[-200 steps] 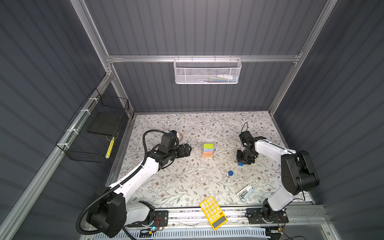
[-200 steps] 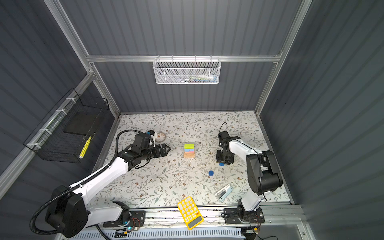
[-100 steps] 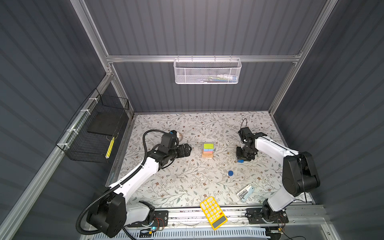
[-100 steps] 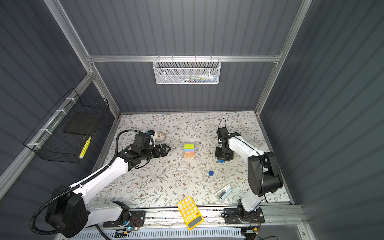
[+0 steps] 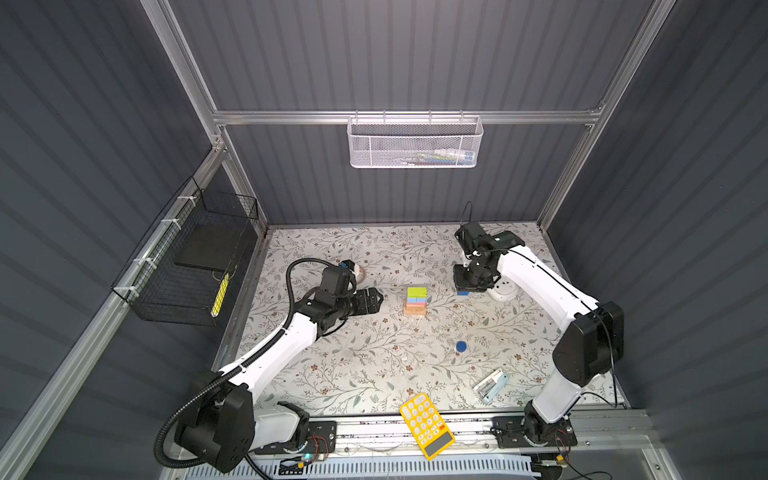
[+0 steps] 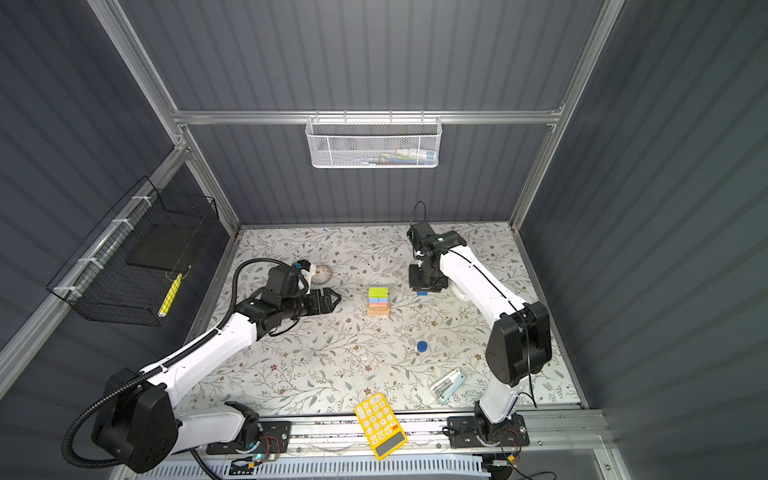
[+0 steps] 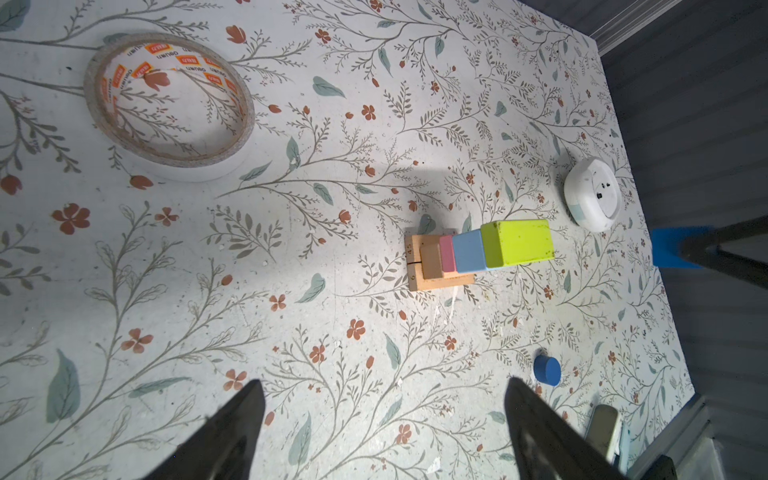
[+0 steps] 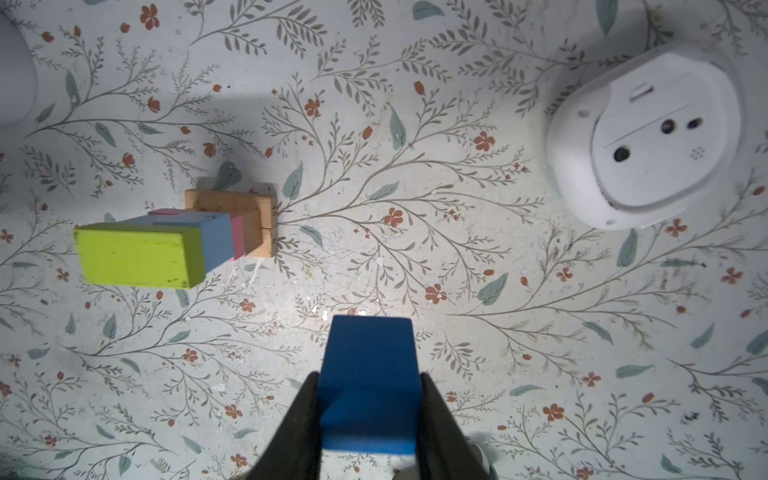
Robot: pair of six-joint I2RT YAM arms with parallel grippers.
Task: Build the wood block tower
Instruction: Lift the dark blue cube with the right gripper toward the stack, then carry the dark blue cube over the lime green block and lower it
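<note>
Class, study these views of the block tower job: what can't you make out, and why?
The white mesh basket, both top views: contents too small behind the mesh.
The dark-blue cube, in a top view: mostly hidden under the right gripper.
The stapler, left wrist view: partly behind the left gripper.

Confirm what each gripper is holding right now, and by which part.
The right gripper holds the dark-blue cube, pinched across two opposite side faces. The left gripper is open and holds nothing.
</note>
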